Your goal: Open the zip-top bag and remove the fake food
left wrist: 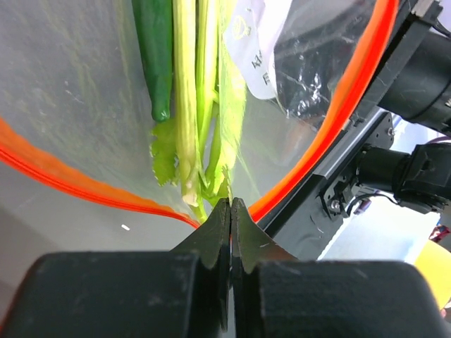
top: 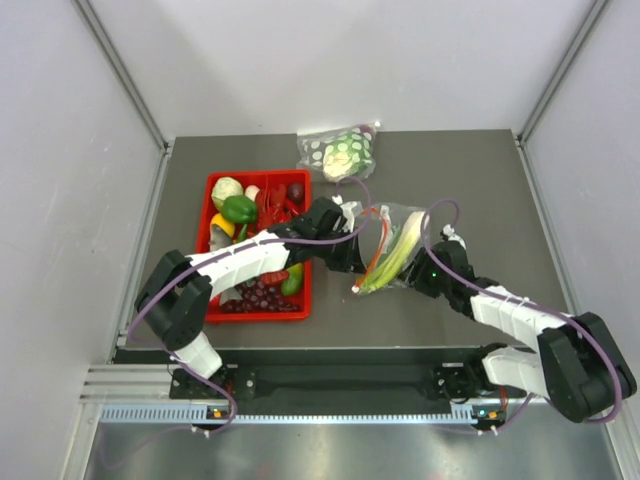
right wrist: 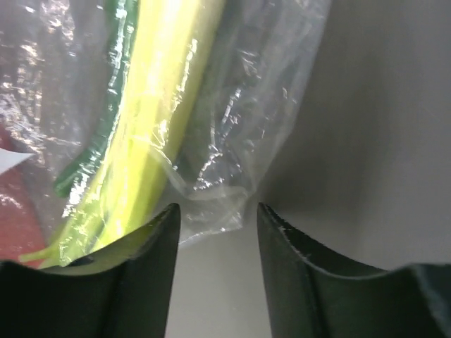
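The zip-top bag (top: 405,235) lies on the table just right of the red tray (top: 250,177), its orange-edged mouth gaping. The left claw (left wrist: 230,208) is pinched fully together where the tip of the celery stalk bunch (left wrist: 194,105) meets the zip strip. Whether it nips stalk or film, I cannot tell. The right claw (right wrist: 215,211), on the bag's side away from the tray, stands half-wide with the crinkled corner loose before it. With that corner unclamped, a pull would likely drag the whole bag trayward. The thin pinch may also slip, leaving the slim green piece (left wrist: 156,56) inside.

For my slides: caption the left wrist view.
Shut left pincer at the orange zip strip of the zip-top bag, celery-like stalks beyond.
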You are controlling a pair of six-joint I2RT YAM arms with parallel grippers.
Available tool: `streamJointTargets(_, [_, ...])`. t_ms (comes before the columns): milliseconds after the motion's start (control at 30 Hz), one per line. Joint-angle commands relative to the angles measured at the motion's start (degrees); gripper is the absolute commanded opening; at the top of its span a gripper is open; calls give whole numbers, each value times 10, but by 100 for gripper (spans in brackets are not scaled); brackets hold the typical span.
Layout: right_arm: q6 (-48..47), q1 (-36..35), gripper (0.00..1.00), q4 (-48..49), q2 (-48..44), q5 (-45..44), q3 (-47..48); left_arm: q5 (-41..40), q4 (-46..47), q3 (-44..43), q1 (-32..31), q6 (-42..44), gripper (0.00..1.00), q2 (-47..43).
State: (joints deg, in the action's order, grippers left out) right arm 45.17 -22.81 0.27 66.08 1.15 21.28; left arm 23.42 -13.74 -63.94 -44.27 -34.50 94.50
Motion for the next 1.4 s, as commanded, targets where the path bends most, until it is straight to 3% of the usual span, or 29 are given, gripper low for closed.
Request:
streamJointTargets(0, [-23, 13, 46, 86, 15, 30, -6, 22, 29, 2, 5, -6, 0, -9])
streamJointTargets(100, [-28, 24, 30, 118, 33, 49, -8, 25, 30, 3, 8, -8, 0, -5])
streamJointTargets(233, [-34, 30, 0, 134, 62, 67, 1, 30, 33, 4, 9, -11, 0, -3])
streamJointTargets(367, [-46, 32, 0, 99, 58, 55, 15, 24, 30, 9, 28, -11, 0, -12])
streamJointTargets(800, [-94, 74, 0, -104, -122, -1, 27, 44, 56, 29, 123, -17, 0, -41])
streamJointTargets(1367, [-113, 90, 0, -151, -120, -9, 44, 87, 53, -91, 149, -32, 0, -16])
